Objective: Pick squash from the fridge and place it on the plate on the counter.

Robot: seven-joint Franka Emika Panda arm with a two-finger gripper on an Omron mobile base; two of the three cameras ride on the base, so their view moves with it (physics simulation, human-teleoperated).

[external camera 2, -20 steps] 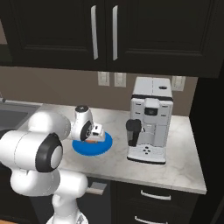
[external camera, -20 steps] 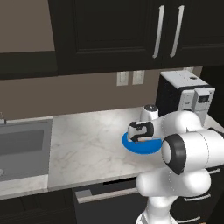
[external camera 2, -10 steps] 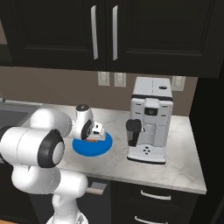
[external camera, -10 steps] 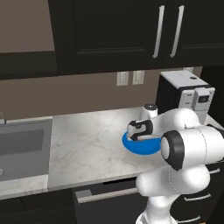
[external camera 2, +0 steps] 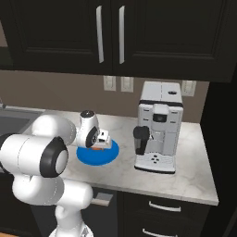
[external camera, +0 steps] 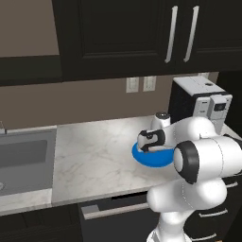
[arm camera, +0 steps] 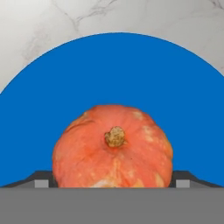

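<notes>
Right now the squash [arm camera: 113,146], orange with its stubby stem facing my camera, sits over the middle of the blue plate [arm camera: 112,70], between the two dark tips of my pincer [arm camera: 113,183]; whether those tips are pressing on it or standing just off it I cannot tell. From the base, my pincer [external camera 2: 98,144] hangs low over the plate [external camera 2: 110,154], which lies on the marbled surface [external camera: 94,156]. Just beside the plate stands the coffee machine [external camera 2: 157,127].
</notes>
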